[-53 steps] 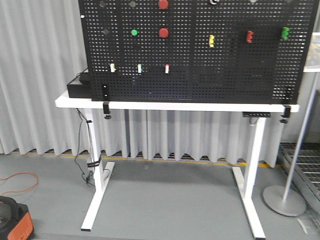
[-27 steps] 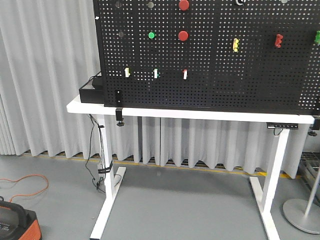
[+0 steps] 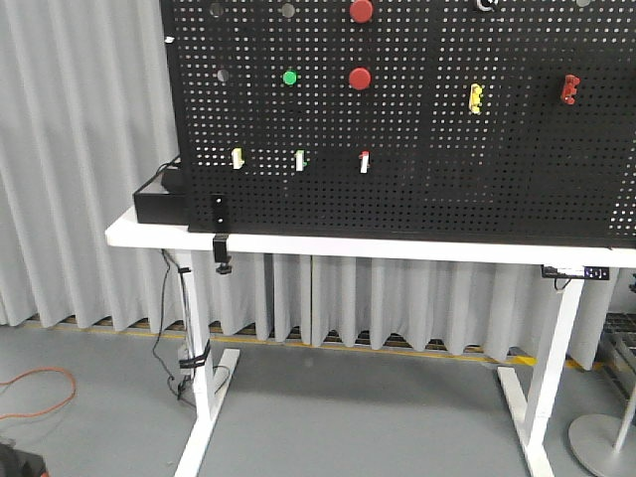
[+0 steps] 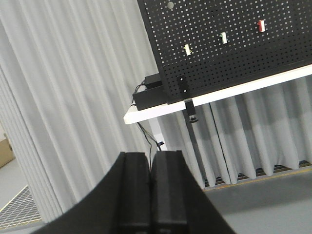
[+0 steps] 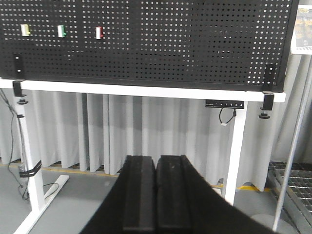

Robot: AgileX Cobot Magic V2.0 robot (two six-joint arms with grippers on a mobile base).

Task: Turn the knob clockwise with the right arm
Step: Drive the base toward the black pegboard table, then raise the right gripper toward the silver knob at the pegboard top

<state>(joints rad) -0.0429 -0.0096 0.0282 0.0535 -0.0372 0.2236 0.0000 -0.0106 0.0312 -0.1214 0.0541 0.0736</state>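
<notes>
Knob [image 3: 484, 4] is not turned yet, I think; all of the job is left. My right gripper [image 5: 156, 195] is squeezed shut on nothing, well back from the black board [image 3: 417, 189] on the bench [image 3: 397, 248]. It sits at the board's top edge, cut off, so I cannot tell where its pointer aims.

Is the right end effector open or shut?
Shut. In the right wrist view, the right end effector has its two black fingers pressed together, with no gap and nothing between them.
</notes>
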